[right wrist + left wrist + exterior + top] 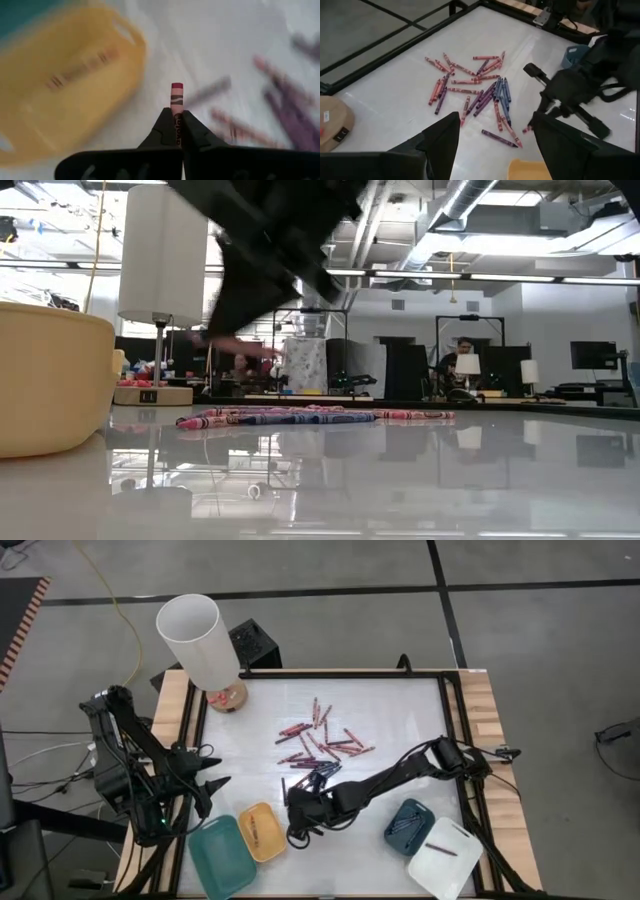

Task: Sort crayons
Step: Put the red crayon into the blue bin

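1. The sorting looks to be at an early stage. Most of the crayons point(322, 745) lie in a loose heap in the middle of the table point(400, 710), red, pink, purple and dark blue mixed together.
2. Some are already put away: the yellow tray point(262, 831) holds at least one, the dark blue tray point(408, 825) a few dark sticks, the white tray point(446, 858) one. The teal tray point(222, 858) seems bare, though I cannot be sure.
3. The right claw point(176, 122) is pressed together on a single red crayon point(176, 97), which stands out past the fingertips. It hangs just beside the yellow tray, at the near side of the heap.
4. The left claw point(492, 135) waits at the table's left edge with its fingers spread wide, holding nothing.
5. Judging by the position, the drop into the yellow tray is the step in hand — dozens of sticks are left after it.
6. Room to move: the four trays line the near edge, a lamp point(200, 645) stands at the far left corner, and a dark frame rims the table. Between heap and trays the surface is open — a short, free path.
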Controlling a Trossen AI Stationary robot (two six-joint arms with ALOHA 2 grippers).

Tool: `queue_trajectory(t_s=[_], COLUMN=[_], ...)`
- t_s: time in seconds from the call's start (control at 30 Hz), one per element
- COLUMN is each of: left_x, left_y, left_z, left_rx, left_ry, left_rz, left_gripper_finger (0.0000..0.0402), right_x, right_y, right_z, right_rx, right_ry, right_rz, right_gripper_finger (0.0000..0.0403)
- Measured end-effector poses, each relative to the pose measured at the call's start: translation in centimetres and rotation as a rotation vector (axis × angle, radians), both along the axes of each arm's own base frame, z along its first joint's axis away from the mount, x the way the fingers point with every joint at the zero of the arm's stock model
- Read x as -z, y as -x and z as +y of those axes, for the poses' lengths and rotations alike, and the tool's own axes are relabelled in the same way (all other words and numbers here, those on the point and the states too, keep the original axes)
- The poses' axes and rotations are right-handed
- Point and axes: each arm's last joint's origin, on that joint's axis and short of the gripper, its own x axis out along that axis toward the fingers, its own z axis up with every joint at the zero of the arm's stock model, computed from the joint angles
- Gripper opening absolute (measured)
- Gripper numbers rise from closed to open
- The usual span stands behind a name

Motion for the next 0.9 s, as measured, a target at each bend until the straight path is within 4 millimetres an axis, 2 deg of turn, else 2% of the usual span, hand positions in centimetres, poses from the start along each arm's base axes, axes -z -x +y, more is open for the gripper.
queue_trajectory(t_s=[0.1, 0.27, 0.47, 0.57, 0.7, 0.77, 0.9], left_x=[-0.1, -0.1, -0.1, -0.1, -0.1, -0.1, -0.1], left_y=[0.0, 0.0, 0.0, 0.0, 0.0, 0.0, 0.0], left_z=[0.0, 0.0, 0.1, 0.0, 0.1, 0.1, 0.1], left_rx=[-0.005, -0.004, -0.004, -0.003, -0.003, -0.003, -0.004], left_ry=[-0.012, -0.024, -0.025, -0.025, -0.026, -0.026, -0.039], left_rz=[-0.019, -0.025, -0.025, -0.025, -0.025, -0.025, -0.036], left_gripper_finger=[0.0240, 0.0240, 0.0240, 0.0240, 0.0240, 0.0240, 0.0240], right_x=[-1.4, -3.2, -2.7, -3.0, -1.9, -1.0, -0.6], right_y=[-0.9, -2.7, -4.5, -5.0, -5.9, -6.9, -9.1], right_z=[0.3, 0.4, 0.0, 0.0, 0.1, 0.1, 0.5], right_rx=[-0.074, -0.205, -0.356, -0.415, -0.538, -0.594, -0.741], right_ry=[0.045, 0.010, 0.014, -0.015, -0.047, -0.054, -0.091], right_rz=[-0.113, -0.344, -0.523, -0.625, -0.716, -0.760, -0.856], right_gripper_finger=[0.0004, 0.0004, 0.0003, 0.0003, 0.0003, 0.0003, 0.0003])
